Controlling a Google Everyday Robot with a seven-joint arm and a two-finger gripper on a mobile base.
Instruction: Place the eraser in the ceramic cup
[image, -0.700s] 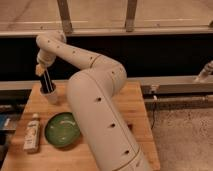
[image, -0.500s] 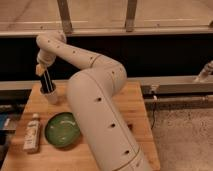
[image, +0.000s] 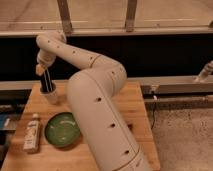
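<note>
The ceramic cup (image: 50, 95) is a small pale cup with a dark inside, standing at the back left of the wooden table (image: 135, 105). My gripper (image: 46, 81) hangs at a slant from the white arm (image: 95, 100) and reaches into the mouth of the cup. A small yellowish patch (image: 39, 70) shows at the wrist just above it. I cannot make out the eraser; it is hidden or inside the cup.
A green bowl (image: 62, 130) sits at the front left of the table. A white bottle (image: 32, 132) lies left of it. A blue object (image: 3, 122) is past the table's left edge. A dark rail and window wall run behind.
</note>
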